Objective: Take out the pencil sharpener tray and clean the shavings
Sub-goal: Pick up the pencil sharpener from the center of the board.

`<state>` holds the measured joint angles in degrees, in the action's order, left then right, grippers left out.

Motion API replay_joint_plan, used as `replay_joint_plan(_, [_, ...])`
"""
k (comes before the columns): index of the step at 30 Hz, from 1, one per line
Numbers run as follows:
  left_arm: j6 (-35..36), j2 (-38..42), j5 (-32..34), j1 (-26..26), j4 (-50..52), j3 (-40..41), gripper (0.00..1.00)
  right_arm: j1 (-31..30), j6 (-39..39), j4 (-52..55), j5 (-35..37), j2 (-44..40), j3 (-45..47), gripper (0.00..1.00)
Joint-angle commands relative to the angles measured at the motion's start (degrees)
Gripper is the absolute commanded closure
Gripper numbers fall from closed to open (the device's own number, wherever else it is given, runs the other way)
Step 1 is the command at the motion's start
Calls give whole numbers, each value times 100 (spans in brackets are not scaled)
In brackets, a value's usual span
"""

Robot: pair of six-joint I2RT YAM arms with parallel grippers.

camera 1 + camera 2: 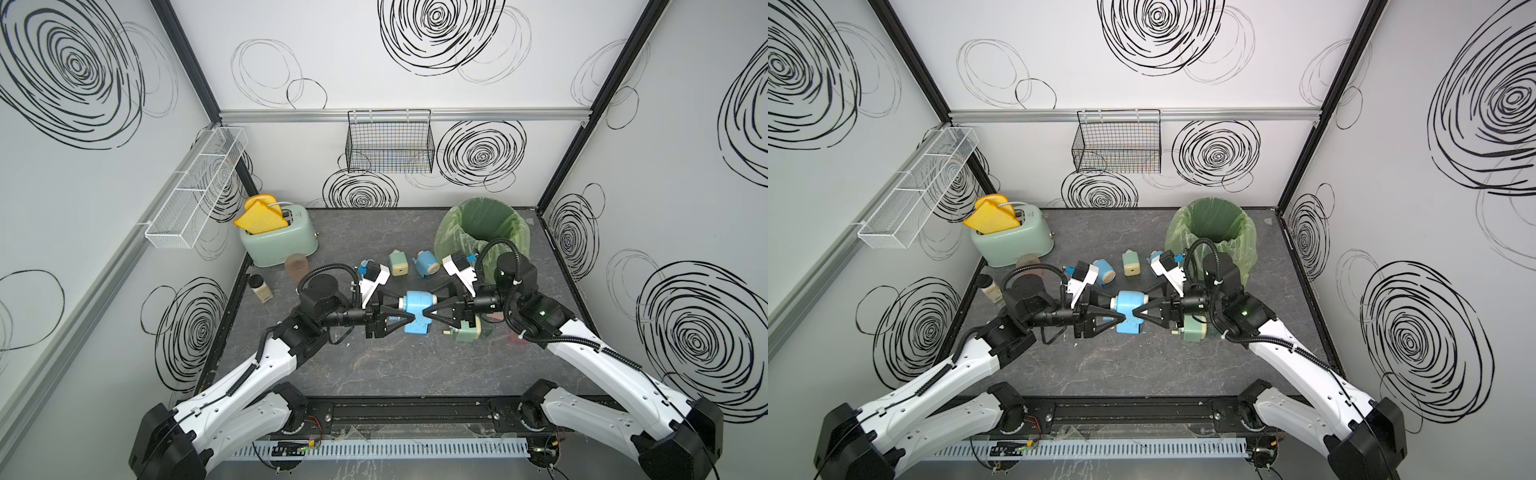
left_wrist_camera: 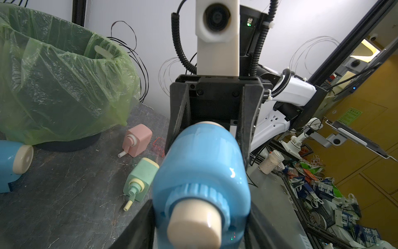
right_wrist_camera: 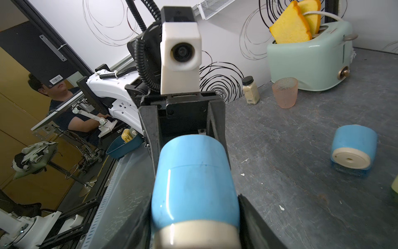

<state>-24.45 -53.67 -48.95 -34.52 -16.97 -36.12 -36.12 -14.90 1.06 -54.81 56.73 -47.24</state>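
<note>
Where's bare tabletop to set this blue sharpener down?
Barest: the front strip of tabletop between the blue sharpener and the black rail. Also the back patch between toaster and bin. Crowded: the sharpener row behind it, the green sharpener by the right arm, the cup and jar by the toaster.

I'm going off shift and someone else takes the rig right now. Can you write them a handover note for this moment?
Left gripper: jaws either side of the blue sharpener's knob end; firm grip not certain.
Right gripper: jaws either side of its other end; grip not certain either.
Sharpener: lying level between the two, seemingly lifted, nearer us than the bin.
Done: both grippers at the sharpener; no tray seen out.
To do: pull the tray, tip shavings into the bin.
</note>
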Motion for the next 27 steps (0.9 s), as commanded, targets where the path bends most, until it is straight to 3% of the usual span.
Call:
replay_joint_plan(1, [-155,116,-117,249,-483,-62,69,3,237,-530,61,-248,258,28])
replay_joint_plan(5, [-303,217,-559,817,-611,-53,68,13,-27,-1265,82,-443,784,17])
replay_joint_plan(9, [-392,211,-964,1096,-838,-63,68,11,-136,-1514,66,-338,901,14])
replay_joint_plan(18, [-900,264,-1540,1084,-1825,126,68,4,-241,-2120,58,52,867,12])
replay_joint_plan(27, [-863,242,-1514,985,-1786,123,67,-333,-296,-2374,192,211,711,10])
